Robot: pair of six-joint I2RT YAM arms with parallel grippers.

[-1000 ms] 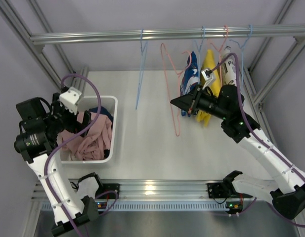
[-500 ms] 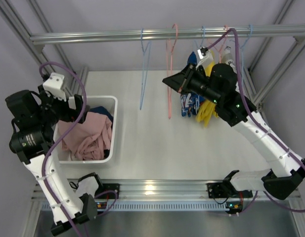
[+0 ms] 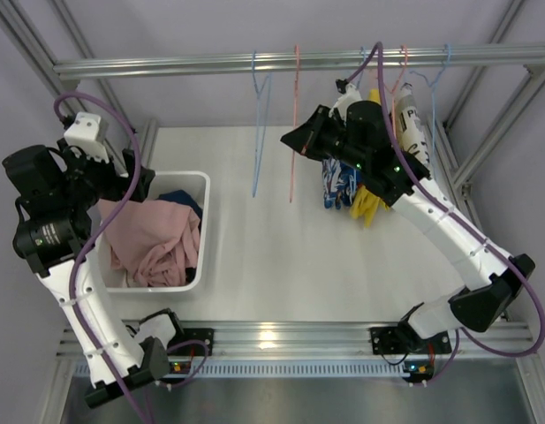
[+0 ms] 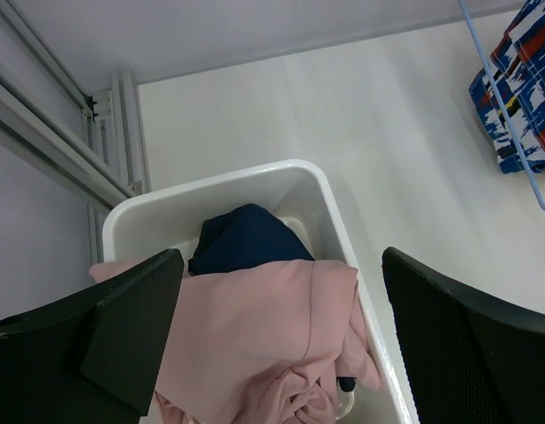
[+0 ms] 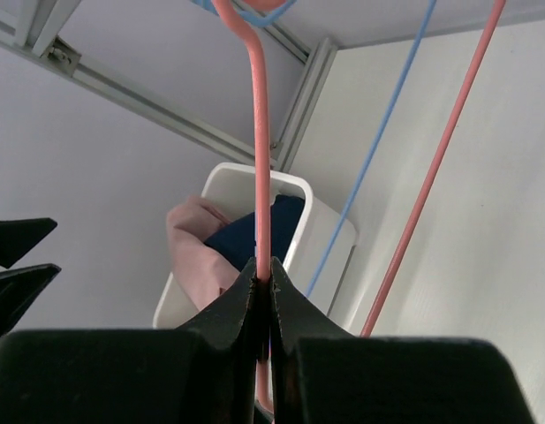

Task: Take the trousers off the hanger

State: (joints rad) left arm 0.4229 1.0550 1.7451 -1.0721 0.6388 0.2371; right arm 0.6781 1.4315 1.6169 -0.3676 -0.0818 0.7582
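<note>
The pale pink trousers (image 3: 153, 243) lie crumpled in the white bin (image 3: 204, 231), on top of the navy trousers (image 3: 179, 201). Both show in the left wrist view, pink (image 4: 254, 344) and navy (image 4: 246, 238). My left gripper (image 3: 135, 181) is open and empty above the bin, its jaws wide apart over the cloth (image 4: 281, 265). My right gripper (image 3: 294, 141) is shut on the bare pink hanger (image 3: 295, 115), whose top is up at the rail (image 3: 166, 64). The right wrist view shows the gripper (image 5: 263, 276) pinching the hanger wire (image 5: 260, 132).
A bare blue hanger (image 3: 259, 132) hangs left of the pink one. A blue patterned garment (image 3: 341, 181), a yellow garment (image 3: 371, 199) and a white one (image 3: 406, 124) hang at the rail's right end, behind my right arm. Frame posts stand at both sides.
My right gripper has carried the pink hanger up and left to the rail. My left gripper has risen higher above the bin, leaving the pink trousers in it.
</note>
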